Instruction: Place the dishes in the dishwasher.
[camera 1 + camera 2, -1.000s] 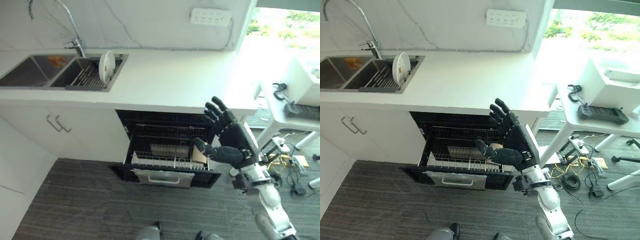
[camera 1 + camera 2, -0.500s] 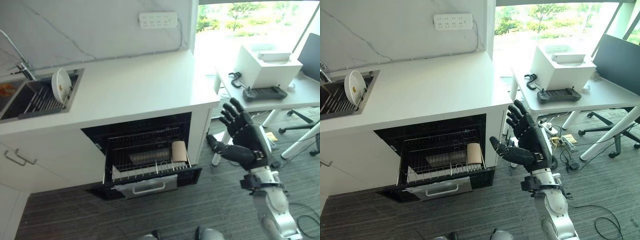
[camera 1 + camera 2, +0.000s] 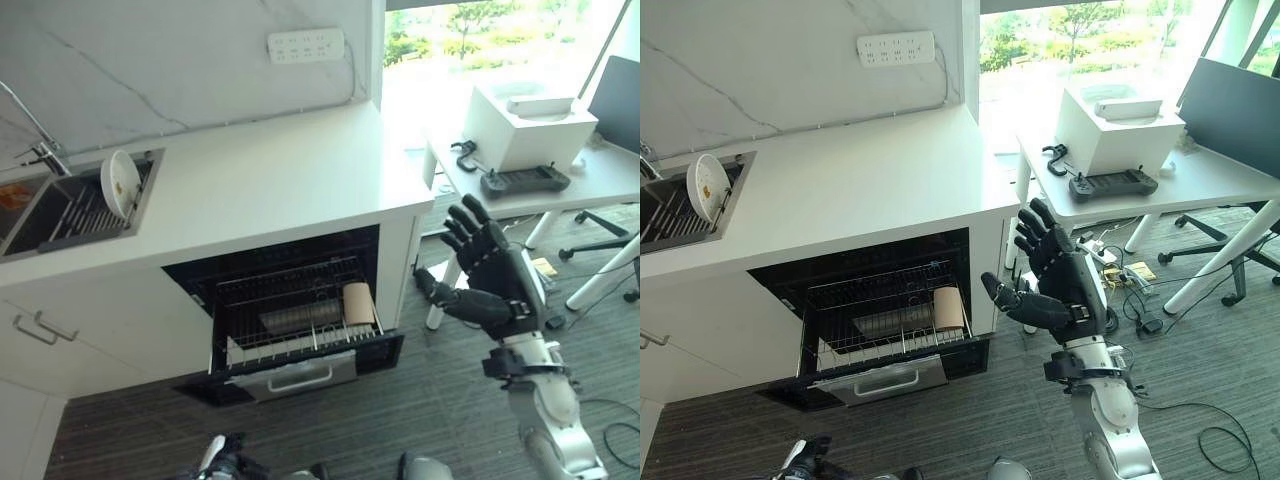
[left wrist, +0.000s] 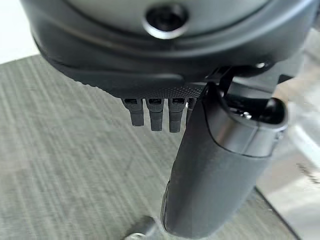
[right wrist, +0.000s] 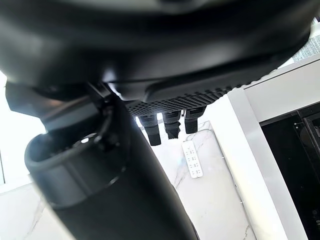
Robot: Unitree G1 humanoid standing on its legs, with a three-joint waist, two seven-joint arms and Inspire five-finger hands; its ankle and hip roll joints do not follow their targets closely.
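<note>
Right hand [image 3: 490, 280] raised — fingers [image 3: 462, 222] spread, empty — left hand [image 4: 220, 165] low.

- A kitchen corner inside an office-like room.
- A white tabletop [image 3: 270, 180] runs across the middle of the frame, against a marbled wall with a power strip [image 3: 306, 45] at the top.
- At the left edge, a steel sink [image 3: 60, 210] with a tap [image 3: 35, 135] and a white plate [image 3: 120, 184] standing in its rack.
- Below the tabletop, an open dishwasher [image 3: 295, 315] with its wire rack pulled out.
- On the right, a white desk [image 3: 1160, 185] carrying a white box [image 3: 1118, 125] and a black controller [image 3: 1112, 184], a chair behind it, grey carpet [image 3: 1210, 370], and a bright window [image 3: 1070, 30].
</note>
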